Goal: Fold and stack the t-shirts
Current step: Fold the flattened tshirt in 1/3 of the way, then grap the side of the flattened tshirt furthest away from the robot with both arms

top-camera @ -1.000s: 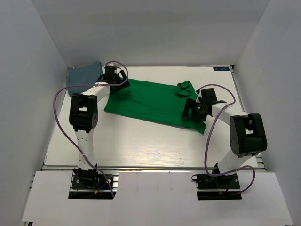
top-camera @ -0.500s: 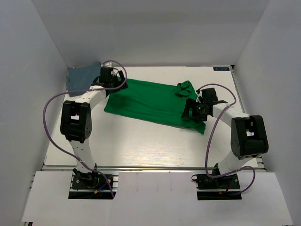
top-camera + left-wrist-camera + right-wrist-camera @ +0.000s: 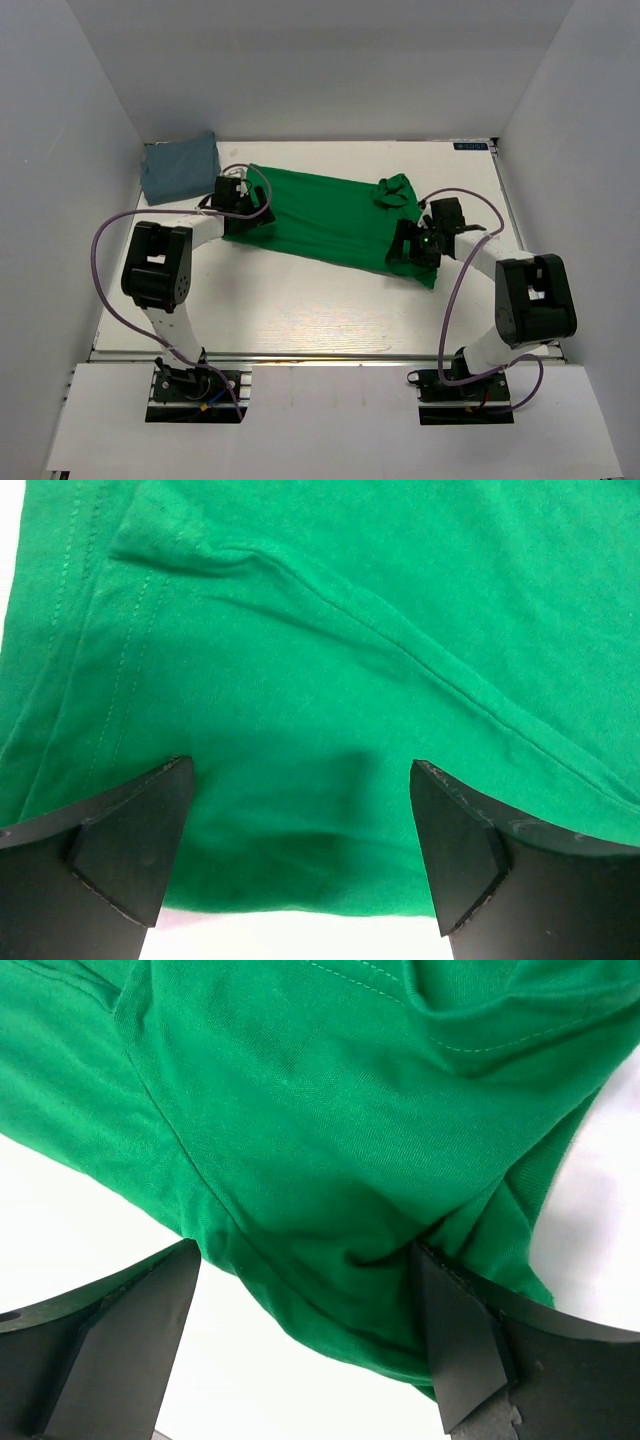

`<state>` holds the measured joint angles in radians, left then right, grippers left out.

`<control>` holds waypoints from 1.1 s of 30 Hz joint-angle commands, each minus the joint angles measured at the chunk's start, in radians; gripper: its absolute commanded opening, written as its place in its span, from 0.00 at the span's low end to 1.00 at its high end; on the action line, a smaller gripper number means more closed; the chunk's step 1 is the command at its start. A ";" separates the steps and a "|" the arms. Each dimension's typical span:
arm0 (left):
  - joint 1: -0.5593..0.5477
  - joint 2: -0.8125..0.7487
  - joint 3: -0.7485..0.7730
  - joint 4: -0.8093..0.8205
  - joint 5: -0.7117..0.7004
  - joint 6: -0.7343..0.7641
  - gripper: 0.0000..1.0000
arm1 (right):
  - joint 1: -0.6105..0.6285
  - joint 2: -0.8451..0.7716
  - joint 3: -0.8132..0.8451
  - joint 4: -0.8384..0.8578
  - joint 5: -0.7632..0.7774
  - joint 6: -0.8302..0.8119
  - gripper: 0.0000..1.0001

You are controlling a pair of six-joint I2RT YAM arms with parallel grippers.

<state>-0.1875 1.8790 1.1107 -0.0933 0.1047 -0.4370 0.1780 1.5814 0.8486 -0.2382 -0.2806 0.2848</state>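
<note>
The bright green t-shirt [image 3: 325,215] lies spread out and slanted across the middle of the white table [image 3: 300,300], with a bunched lump [image 3: 393,190] at its far right. The grey-blue t-shirt [image 3: 180,168] sits folded in the back left corner. My left gripper [image 3: 243,208] is open at the green shirt's left end, and the cloth's near edge [image 3: 330,630] lies between its fingers [image 3: 130,850]. My right gripper [image 3: 408,250] is open at the shirt's near right corner, astride a folded edge of green cloth [image 3: 330,1090].
White walls close in the table on the left, back and right. Purple cables [image 3: 100,250] loop out from both arms. A metal rail [image 3: 320,355] runs along the table's near edge, with both arm bases on the near side of it.
My left gripper has come away from the back left corner beside the grey-blue shirt, toward me along the green shirt's left end. The right gripper has shifted slightly nearer. Both stayed open.
</note>
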 commanded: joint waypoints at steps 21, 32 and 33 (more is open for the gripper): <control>0.013 -0.506 -0.140 -0.405 -0.263 -0.065 1.00 | 0.005 -0.428 -0.080 -0.125 0.120 0.017 0.90; 0.071 -0.223 0.230 -0.450 -0.402 -0.022 1.00 | 0.024 0.027 0.410 -0.073 0.147 0.016 0.90; 0.082 -0.165 0.262 -0.450 -0.402 -0.006 1.00 | 0.026 0.076 0.434 -0.079 0.153 0.007 0.90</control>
<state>-0.1356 1.6321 1.3190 -0.5014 -0.2573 -0.4763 0.1928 1.5612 1.1938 -0.3191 -0.1654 0.3061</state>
